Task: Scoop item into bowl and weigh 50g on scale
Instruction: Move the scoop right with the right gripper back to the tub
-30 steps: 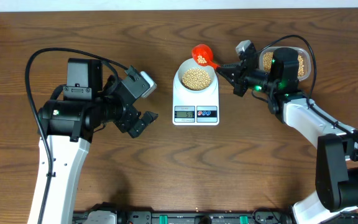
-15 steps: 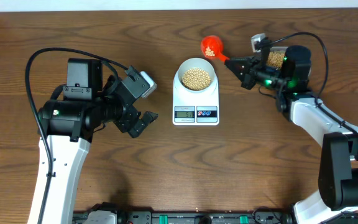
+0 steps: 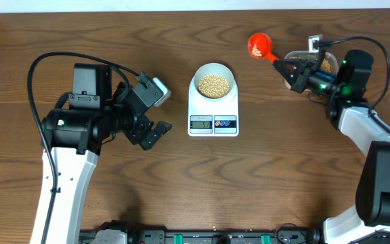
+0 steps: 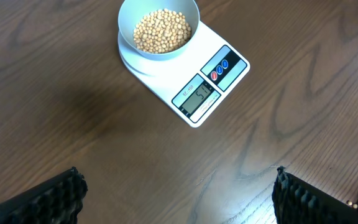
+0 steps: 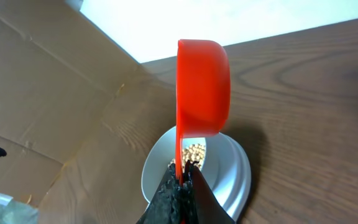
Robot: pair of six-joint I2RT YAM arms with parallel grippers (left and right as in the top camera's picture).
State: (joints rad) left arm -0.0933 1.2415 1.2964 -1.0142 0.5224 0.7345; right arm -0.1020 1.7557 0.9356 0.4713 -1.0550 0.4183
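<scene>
on the scale [image 4: 171,78], the display [image 4: 196,98] reads 5, then a digit too blurred to tell.

White arms [image 3: 63,176] with black joints, black cables [image 3: 53,59] (small green lights [image 3: 344,66]).

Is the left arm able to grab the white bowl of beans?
Probably yes. The left gripper is open, and only bare wooden table lies between it and the small round white bowl on the white rectangular scale. The right gripper holds its orange plastic scoop aside.

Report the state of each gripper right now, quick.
Left gripper: open, holding nothing.
Right gripper: closed on the handle of the red scoop.
</scene>
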